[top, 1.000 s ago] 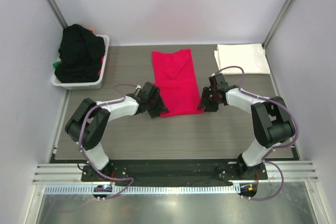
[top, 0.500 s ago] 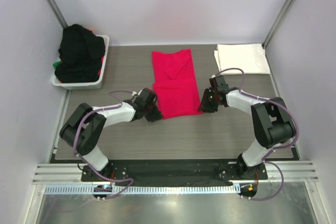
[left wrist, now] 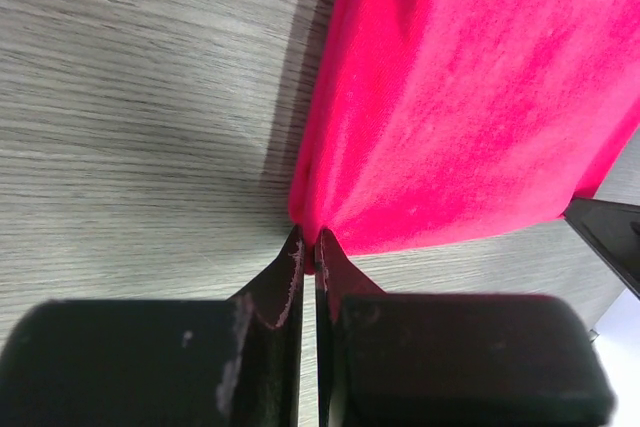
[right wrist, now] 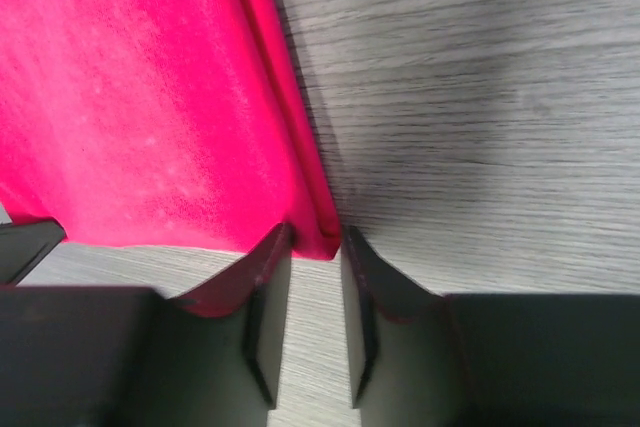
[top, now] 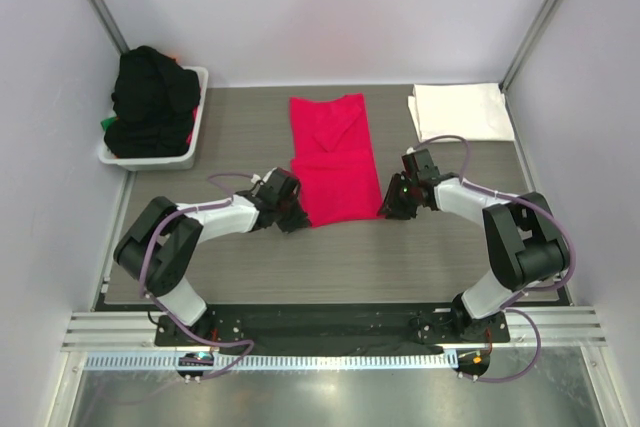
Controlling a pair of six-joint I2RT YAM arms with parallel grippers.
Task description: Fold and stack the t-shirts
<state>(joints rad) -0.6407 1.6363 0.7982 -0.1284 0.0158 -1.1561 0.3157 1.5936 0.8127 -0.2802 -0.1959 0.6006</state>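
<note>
The bright pinkish-red t-shirt (top: 335,162) lies flat, folded into a long strip, in the middle of the table. My left gripper (top: 296,217) is at its near left corner, and in the left wrist view it (left wrist: 310,243) is shut on that corner of the red cloth (left wrist: 460,97). My right gripper (top: 388,209) is at the near right corner; in the right wrist view its jaws (right wrist: 316,239) stand narrowly apart and are still closing on the thick folded corner of the red cloth (right wrist: 150,97). The white folded t-shirt (top: 460,110) lies at the back right.
A white slotted basket (top: 196,150) stands at the back left, heaped with black shirts (top: 150,97), with a bit of green (top: 106,125) and orange (top: 176,55) showing. Side walls and metal posts close in the table on both sides.
My left gripper has slid toward the near edge along the shirt's left side to its near left corner and shut there. My right gripper has shifted slightly nearer at the right corner.
</note>
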